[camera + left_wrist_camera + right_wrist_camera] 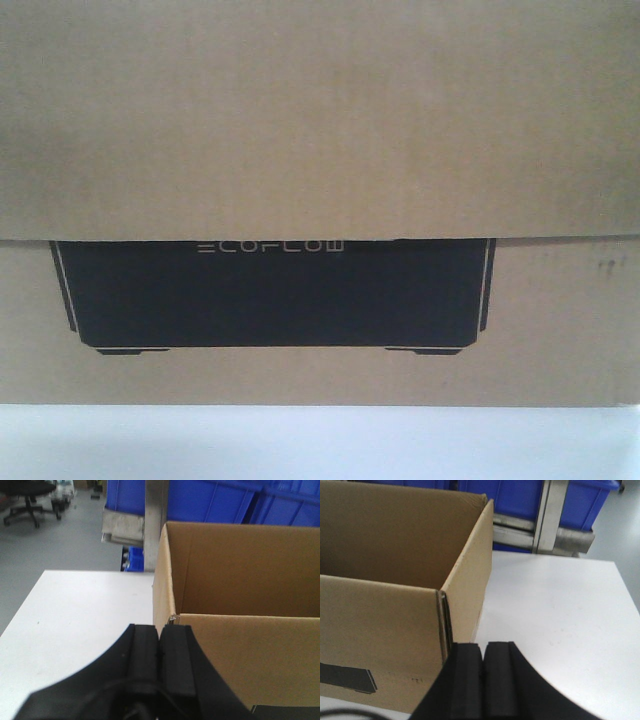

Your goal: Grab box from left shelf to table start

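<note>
As the views show it: the box (320, 330) sits on the white bench (320, 445), its base flat on the surface, so the carry from the rack looks finished or nearly so.

Box position: it fills the front view, with the black ECOFLOW panel (275, 295) facing the robot and a flap (320, 120) hanging over the panel's top edge. That face probably fronts the robot because the box was drawn straight off the rack.

Box state: open at the top; both wrist views look into an empty brown interior.

Left pincer (159, 660): pads pressed together with nothing between them. It sits just outside the box's left near corner (167, 617); whether it touches the cardboard, I cannot tell.

Right pincer (483, 675): likewise closed on nothing, just off the right near corner (442, 625), contact unclear.

Why so held: with pads closed, each pincer seems to serve as a flat pusher, the two arms squeezing the box from opposite ends, not pinching a wall. That suits a wide, light carton.

Left shelf: a silver rail (545, 537) and upright (155, 525) stand behind the bench, with blue bins (220, 502) above; the box is clear of it.

Judged stage: set-down or release.

Risk: a sideways withdrawal could drag the box.
</note>
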You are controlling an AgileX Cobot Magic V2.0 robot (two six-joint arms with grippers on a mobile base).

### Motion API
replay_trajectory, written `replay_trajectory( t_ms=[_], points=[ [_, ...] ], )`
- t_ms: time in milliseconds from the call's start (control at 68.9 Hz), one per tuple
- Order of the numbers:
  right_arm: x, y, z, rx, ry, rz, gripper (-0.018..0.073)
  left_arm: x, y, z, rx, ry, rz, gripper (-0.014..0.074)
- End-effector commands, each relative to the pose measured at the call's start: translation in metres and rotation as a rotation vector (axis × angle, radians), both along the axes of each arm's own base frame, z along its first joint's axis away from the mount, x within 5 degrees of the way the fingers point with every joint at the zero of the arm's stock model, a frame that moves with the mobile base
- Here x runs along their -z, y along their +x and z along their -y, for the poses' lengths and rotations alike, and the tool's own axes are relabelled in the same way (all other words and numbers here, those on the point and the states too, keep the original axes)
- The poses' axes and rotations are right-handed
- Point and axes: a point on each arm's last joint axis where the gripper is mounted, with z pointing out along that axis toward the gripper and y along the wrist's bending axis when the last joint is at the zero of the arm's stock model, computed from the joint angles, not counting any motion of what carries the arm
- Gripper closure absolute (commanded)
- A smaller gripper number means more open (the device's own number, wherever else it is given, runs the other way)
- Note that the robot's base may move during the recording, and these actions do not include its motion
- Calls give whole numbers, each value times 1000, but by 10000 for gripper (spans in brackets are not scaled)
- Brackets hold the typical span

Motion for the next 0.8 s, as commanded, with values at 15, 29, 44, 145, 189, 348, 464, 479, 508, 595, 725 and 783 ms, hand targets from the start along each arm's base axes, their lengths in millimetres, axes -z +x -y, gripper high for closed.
replay_trajectory(
  t_ms=[15, 29, 44, 145, 189, 348, 464, 479, 508, 595, 725, 783],
  points=[
    [0, -14, 2, 4, 23, 197, 503, -4, -8, 0, 27, -24, 173, 699],
    [1, -16, 3, 4, 24, 210, 503, -1, -8, 0, 29, -24, 179, 699],
    [3, -18, 3, 4, 26, 221, 503, 1, -9, 0, 30, -26, 186, 699],
    [14, -25, 4, 5, 35, 289, 503, 13, -11, 0, 37, -31, 223, 699],
    [18, -25, 4, 5, 38, 309, 503, 18, -12, 0, 40, -33, 237, 699],
    [22, -23, 4, 6, 40, 320, 503, 26, -9, 1, 44, -35, 228, 699],
    [22, -23, 4, 6, 39, 314, 503, 27, -8, 1, 44, -34, 222, 699],
    [23, -23, 4, 6, 39, 313, 503, 27, -8, 1, 44, -34, 222, 699],
    [23, -23, 4, 6, 39, 312, 503, 27, -8, 1, 44, -34, 222, 699],
    [23, -23, 4, 6, 38, 311, 503, 27, -8, 1, 44, -34, 222, 699],
    [23, -23, 4, 6, 38, 311, 503, 27, -8, 1, 44, -34, 222, 699],
    [23, -23, 4, 6, 38, 311, 503, 27, -8, 1, 44, -34, 222, 699]
  ],
)
